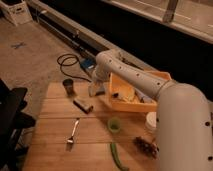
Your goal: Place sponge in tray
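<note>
One view shows it all. Your gripper (pixel 95 90) hangs low at the far edge of the table (pixel 55 125), just left of the tray (pixel 127 106); you cannot tell whether it is spread or closed. The sponge (pixel 88 64) shows as a small patch on the table at that edge, under your gripper and outside the tray. Take it across its short side, then lift clear of the yellow rim before moving right. Its long axis seems to run across the picture, roughly along the table edge, broad face up.
</note>
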`<state>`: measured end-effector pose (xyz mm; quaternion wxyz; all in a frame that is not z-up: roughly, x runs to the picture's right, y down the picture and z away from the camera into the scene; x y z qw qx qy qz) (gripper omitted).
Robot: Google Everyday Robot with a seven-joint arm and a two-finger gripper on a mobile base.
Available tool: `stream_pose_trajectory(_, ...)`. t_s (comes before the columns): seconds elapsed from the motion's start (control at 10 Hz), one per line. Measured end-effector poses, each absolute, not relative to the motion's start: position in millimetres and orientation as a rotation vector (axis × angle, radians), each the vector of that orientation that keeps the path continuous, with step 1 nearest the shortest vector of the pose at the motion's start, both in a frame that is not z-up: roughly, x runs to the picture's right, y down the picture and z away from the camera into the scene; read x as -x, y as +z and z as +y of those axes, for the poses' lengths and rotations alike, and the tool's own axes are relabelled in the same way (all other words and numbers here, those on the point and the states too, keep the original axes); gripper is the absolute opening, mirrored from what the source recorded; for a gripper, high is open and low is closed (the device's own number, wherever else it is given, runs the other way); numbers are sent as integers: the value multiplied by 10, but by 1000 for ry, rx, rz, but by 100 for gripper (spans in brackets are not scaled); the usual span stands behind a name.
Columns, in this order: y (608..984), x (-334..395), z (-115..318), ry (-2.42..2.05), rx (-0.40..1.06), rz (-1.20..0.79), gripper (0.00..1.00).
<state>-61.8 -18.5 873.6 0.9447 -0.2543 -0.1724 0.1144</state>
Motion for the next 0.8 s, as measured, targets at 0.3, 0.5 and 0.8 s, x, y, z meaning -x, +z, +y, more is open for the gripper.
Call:
stream_pose_trajectory(0.3, 8955, 662, -155, 253, 518, -377, 73)
stream_pose_trajectory(0.5, 9170, 673, -65, 263, 511, -376, 73)
stream_pose_trajectory(0.8, 9250, 677, -31, 275, 504, -365, 73)
